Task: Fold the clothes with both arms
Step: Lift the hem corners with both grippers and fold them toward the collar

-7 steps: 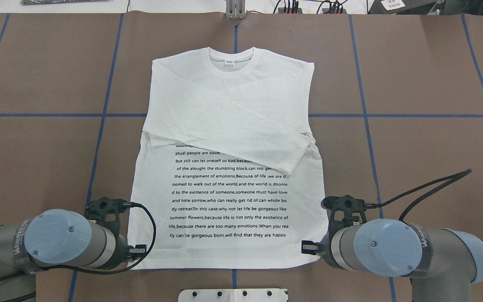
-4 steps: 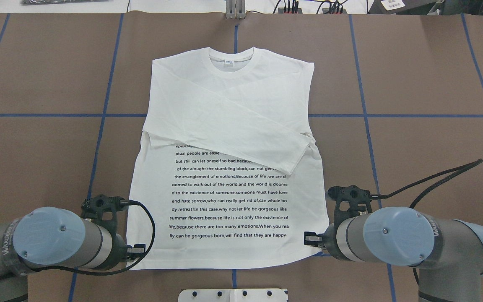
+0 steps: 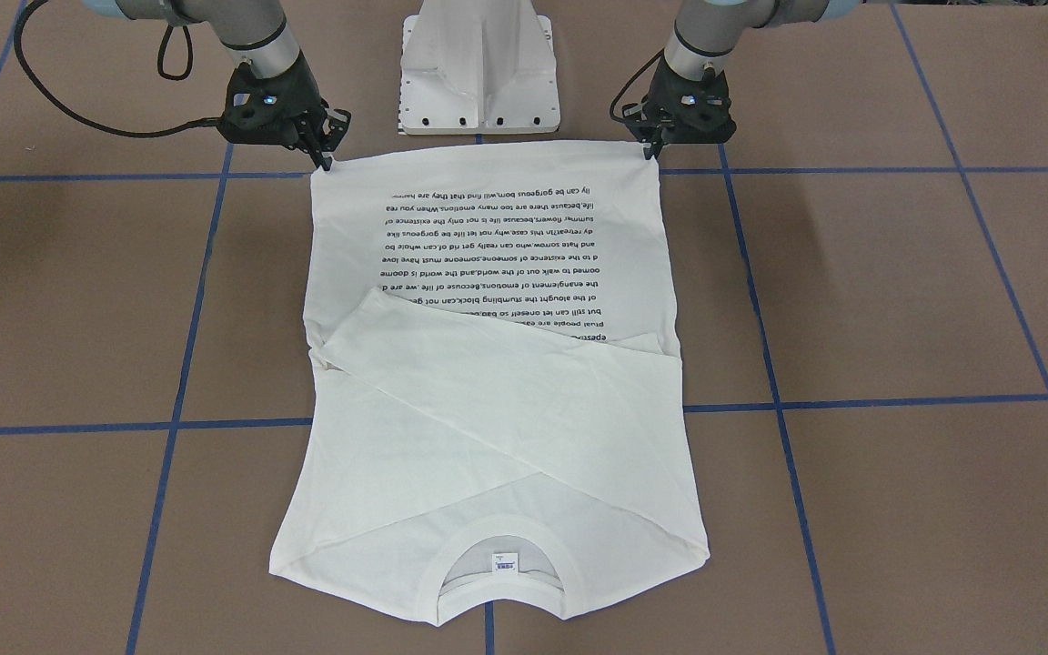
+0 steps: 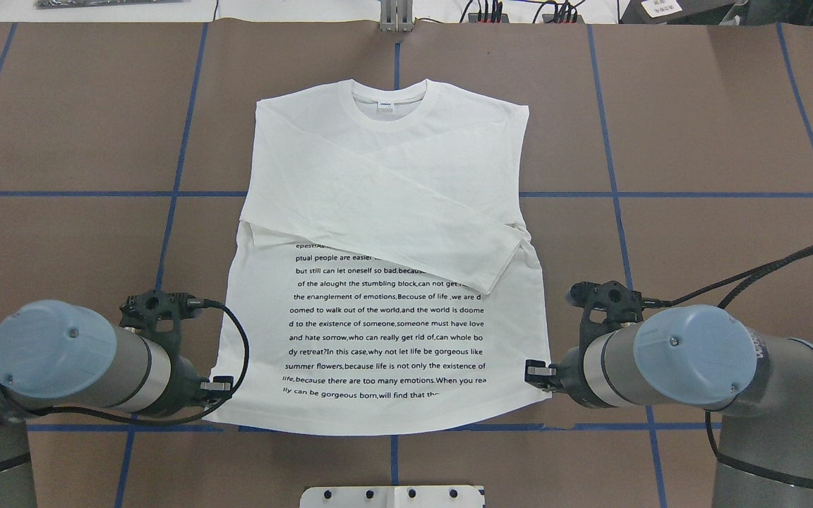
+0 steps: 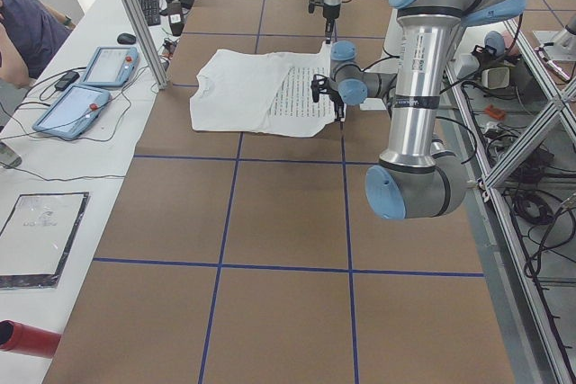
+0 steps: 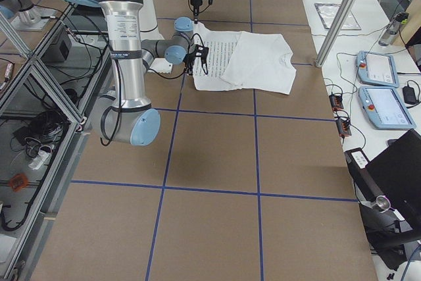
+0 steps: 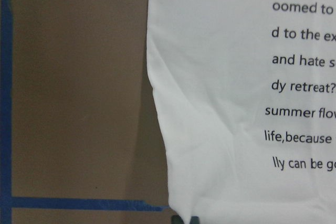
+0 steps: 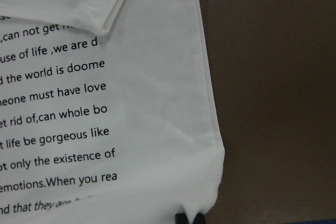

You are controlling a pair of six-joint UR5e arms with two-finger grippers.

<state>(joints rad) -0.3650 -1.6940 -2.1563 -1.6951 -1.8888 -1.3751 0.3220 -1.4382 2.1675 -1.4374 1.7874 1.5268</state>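
Observation:
The white long-sleeved T-shirt [image 4: 385, 212] lies face up on the brown table, collar [image 4: 389, 106] at the far side, both sleeves folded across the chest above the black text. My left gripper [image 3: 649, 155] is shut on the hem corner on my left; its fingertips [image 7: 193, 220] pinch the cloth at the bottom of the left wrist view. My right gripper [image 3: 324, 164] is shut on the other hem corner, fingertips [image 8: 181, 219] showing under the fabric. The hem edge [image 4: 378, 427] is raised and curls over the last text line.
The white pedestal base [image 3: 480, 64] stands just behind the hem, between the arms. Blue tape lines [image 4: 611, 194] grid the table. Two tablets [image 5: 90, 87] and a person's sleeve [image 5: 22, 20] are beyond the table's far edge.
Both grippers have risen and moved forward, away from the base, with the hem corners. The near edge has lifted off the table and now hides part of the bottom text line.

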